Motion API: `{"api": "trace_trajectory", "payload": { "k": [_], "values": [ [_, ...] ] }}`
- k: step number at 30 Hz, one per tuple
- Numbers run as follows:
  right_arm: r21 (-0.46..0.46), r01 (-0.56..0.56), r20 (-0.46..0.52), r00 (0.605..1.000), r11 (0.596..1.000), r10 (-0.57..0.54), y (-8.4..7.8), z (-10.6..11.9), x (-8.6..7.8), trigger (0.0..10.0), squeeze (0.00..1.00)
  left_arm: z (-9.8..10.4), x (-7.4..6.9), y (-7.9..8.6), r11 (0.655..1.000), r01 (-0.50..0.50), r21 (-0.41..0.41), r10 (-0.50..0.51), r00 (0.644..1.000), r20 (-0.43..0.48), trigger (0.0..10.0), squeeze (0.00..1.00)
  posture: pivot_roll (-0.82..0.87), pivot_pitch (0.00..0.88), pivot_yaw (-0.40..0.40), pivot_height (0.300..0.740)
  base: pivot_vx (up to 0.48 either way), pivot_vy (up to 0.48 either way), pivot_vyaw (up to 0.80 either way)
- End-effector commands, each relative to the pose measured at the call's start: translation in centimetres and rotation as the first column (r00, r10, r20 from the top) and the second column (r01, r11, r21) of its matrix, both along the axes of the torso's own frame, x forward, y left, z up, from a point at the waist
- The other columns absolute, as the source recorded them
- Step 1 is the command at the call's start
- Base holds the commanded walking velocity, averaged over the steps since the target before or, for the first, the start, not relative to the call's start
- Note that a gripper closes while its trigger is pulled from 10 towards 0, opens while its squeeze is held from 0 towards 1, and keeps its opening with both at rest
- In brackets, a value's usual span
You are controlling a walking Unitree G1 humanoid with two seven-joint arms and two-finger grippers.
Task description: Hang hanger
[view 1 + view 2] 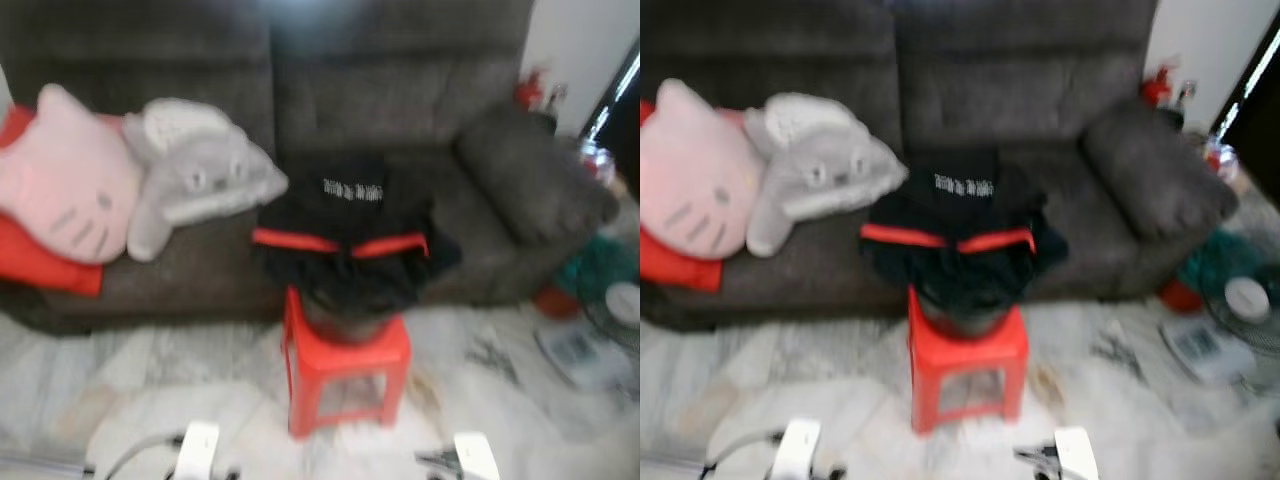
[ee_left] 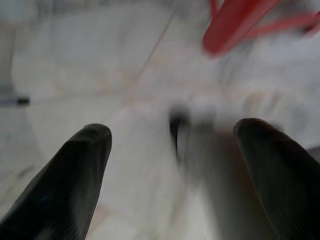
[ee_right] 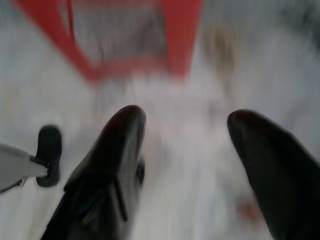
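- A red stool [image 1: 345,365] stands on the pale floor [image 1: 130,370], just in front of a dark grey sofa [image 1: 390,90].
- A black garment [image 1: 345,245] with a red band and a line of white print is draped over a dark pot on top of the stool, in front of the sofa seat.
- No hanger can be made out in the blurred pictures; it may be hidden in or under the garment.
- Up the sofa to the left of the stool lie a grey plush [image 1: 195,175] and a pink cat cushion [image 1: 65,190], touching each other, with a red cushion [image 1: 40,260] under the pink one.
- Right of the stool the sofa's padded grey armrest is at its end, with blurred clutter on the floor below it.
- Both arms are low, near the stool's foot: a white wrist part to each side in the head views.
- The left gripper [image 2: 172,165] hovers over the floor, fingers spread and empty, a stool leg [image 2: 232,22] beyond them.
- The right gripper [image 3: 192,165] points at the stool's base, fingers likewise apart with nothing between.
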State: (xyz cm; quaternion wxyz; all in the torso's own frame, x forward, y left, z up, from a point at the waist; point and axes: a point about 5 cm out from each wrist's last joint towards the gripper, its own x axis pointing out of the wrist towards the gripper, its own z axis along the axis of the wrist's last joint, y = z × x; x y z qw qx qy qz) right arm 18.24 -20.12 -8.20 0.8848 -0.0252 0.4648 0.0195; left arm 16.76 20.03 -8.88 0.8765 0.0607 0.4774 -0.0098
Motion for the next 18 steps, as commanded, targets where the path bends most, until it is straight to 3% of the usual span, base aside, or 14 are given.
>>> {"api": "trace_trajectory", "payload": {
  "k": [1, 4, 18],
  "values": [
    [0.018, 0.012, -0.042, 0.999, 1.0, -0.011, 0.55, -0.7, -1.31, 10.0, 0.0, -0.48, -1.23, 0.53, 1.0, -0.016, 0.008, 0.017, 0.999, -0.051, 10.0, 0.0, -0.05, 0.026, -0.016, 0.74, 0.292, 0.0, 0.0],
    [0.017, 0.011, -0.042, 0.999, 1.0, -0.01, 0.56, -0.7, -1.3, 10.0, 0.0, -0.49, -1.28, 0.58, 1.0, -0.016, 0.01, 0.017, 0.998, -0.053, 10.0, 0.0, -0.05, 0.032, -0.015, 0.74, 0.286, 0.0, 0.0],
    [-0.05, -0.022, 0.028, 0.999, 0.999, 0.023, 0.32, -0.28, -0.69, 10.0, 0.0, -0.77, -1.96, 0.49, 1.0, -0.006, 0.016, 0.007, 0.998, -0.07, 10.0, 0.0, -0.1, 0.053, -0.02, 0.74, 0.0, 0.0, 0.0]
  ]
}}
